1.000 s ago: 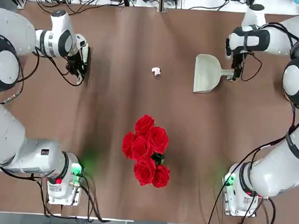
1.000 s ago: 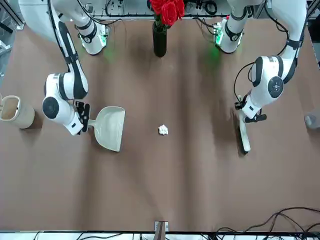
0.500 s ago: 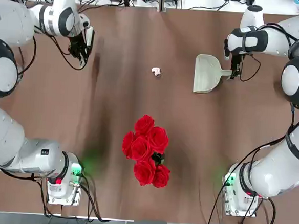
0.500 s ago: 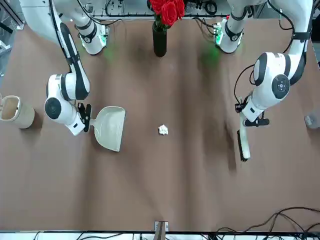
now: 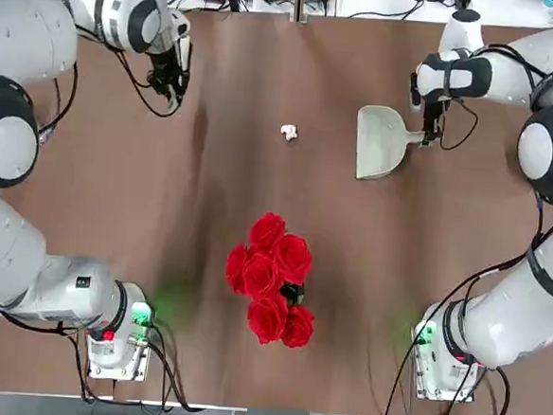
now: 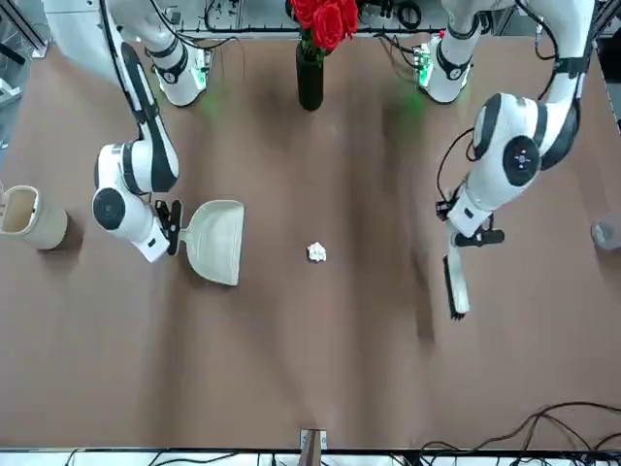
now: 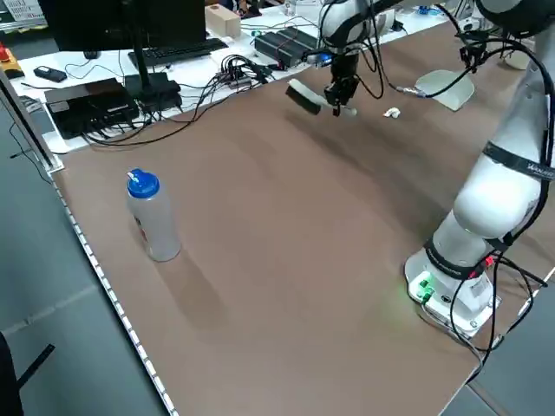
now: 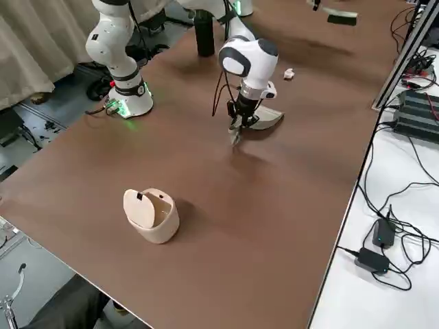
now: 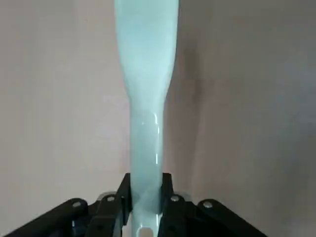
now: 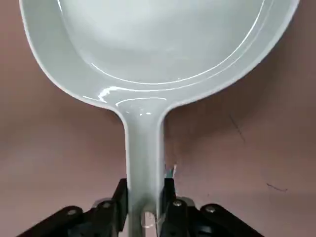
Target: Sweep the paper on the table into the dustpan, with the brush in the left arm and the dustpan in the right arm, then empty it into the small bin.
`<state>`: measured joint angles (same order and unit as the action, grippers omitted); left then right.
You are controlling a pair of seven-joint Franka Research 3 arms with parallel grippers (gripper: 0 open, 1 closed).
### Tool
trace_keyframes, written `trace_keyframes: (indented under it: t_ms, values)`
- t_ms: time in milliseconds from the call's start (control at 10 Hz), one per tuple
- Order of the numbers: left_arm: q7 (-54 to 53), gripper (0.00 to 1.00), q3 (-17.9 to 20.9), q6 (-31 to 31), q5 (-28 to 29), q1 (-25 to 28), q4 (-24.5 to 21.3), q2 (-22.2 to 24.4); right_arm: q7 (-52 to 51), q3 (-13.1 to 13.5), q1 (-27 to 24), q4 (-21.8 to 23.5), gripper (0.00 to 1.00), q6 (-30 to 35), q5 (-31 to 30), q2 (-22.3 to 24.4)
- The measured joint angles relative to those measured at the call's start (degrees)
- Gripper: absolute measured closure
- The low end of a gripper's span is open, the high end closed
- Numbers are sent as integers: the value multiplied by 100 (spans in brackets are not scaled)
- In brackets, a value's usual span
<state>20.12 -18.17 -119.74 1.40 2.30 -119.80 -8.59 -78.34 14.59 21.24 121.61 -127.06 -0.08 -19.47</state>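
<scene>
On the table (image 6: 320, 369), the paper (image 6: 316, 252) is lying between the two tools — out in front of the dustpan (image 6: 215, 243), apart from its open lip, and apart from the brush (image 6: 456, 282) on the opposite side.

The dustpan is pointing its handle at the right arm's side and its mouth at the paper; the right gripper (image 10: 144, 207), at that handle, is clenching it. By the top view, the pan is nearer the wad than the brush is.

The brush is hanging from the left gripper (image 9: 146, 205), jaws closed on its handle, long axis running roughly along the pan's lip — so crosswise to the likely sweep. Bristles are facing toward the paper in the front view.

Judgement: the coming stroke is calling for the brush to get behind the wad, on its far side from the pan, then push toward the mouth. The wad is tiny; skipping past the lip is a risk.
</scene>
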Motion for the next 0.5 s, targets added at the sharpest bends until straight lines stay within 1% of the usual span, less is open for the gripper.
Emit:
trace_keyframes:
  t_ms: [200,400,500]
  values:
    - [152,73,-197,0,0,-72,266,-192,33,-2,48,-6,67,0,3,0]
    - [246,73,-238,0,0,-489,595,-458,259,-5,210,-29,67,1,8,0]
    - [275,73,-247,0,0,-787,763,-634,467,-10,376,-54,67,1,10,0]
